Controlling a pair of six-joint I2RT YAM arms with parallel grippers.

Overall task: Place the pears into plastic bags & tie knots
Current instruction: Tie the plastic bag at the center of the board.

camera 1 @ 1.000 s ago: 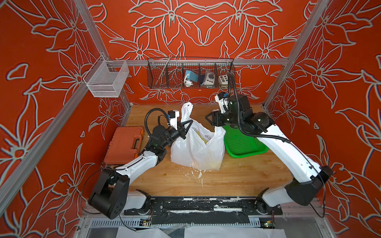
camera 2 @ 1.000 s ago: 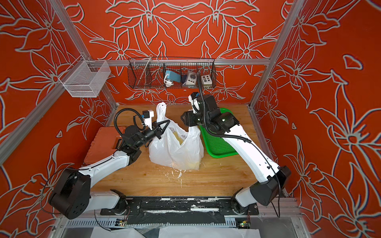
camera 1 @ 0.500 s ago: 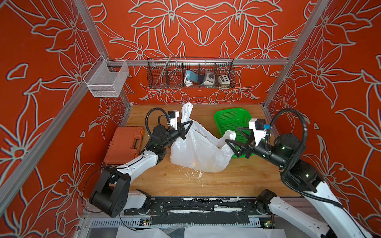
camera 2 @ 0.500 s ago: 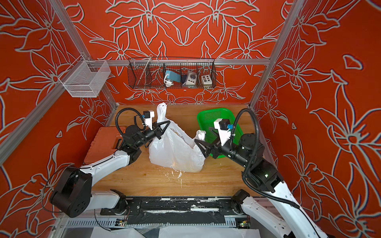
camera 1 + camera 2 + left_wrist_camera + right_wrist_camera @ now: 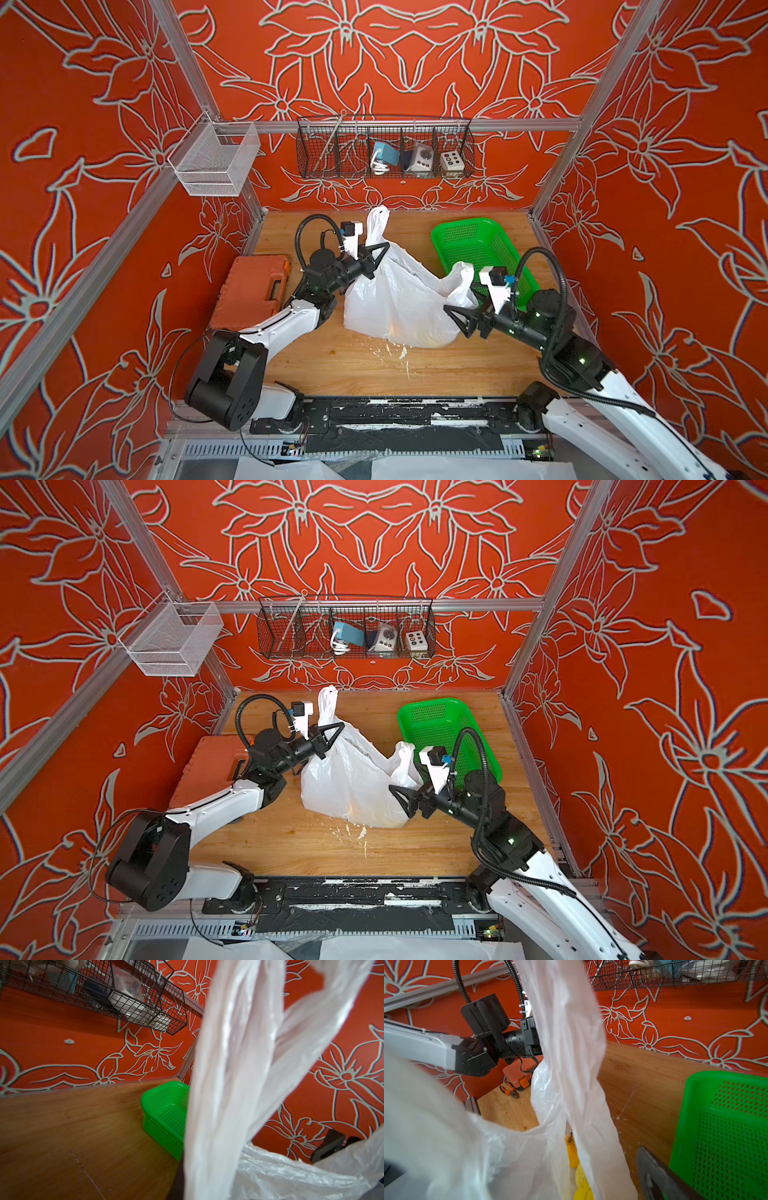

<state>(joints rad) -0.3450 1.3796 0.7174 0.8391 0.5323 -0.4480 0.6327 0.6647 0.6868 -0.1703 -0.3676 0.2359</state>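
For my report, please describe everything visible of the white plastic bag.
The plastic bag is thin, white, translucent and crumpled, standing on the wooden table beside the green basket. Its mouth is open and unknotted. The left gripper, shut, pinches one upright handle loop; the other loop droops by the open right gripper. Yellow pears show inside.

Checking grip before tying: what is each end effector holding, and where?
The left end effector is shut on the thin white translucent plastic bag, pinching the base of its upright handle loop. The right end effector is open, holding nothing.
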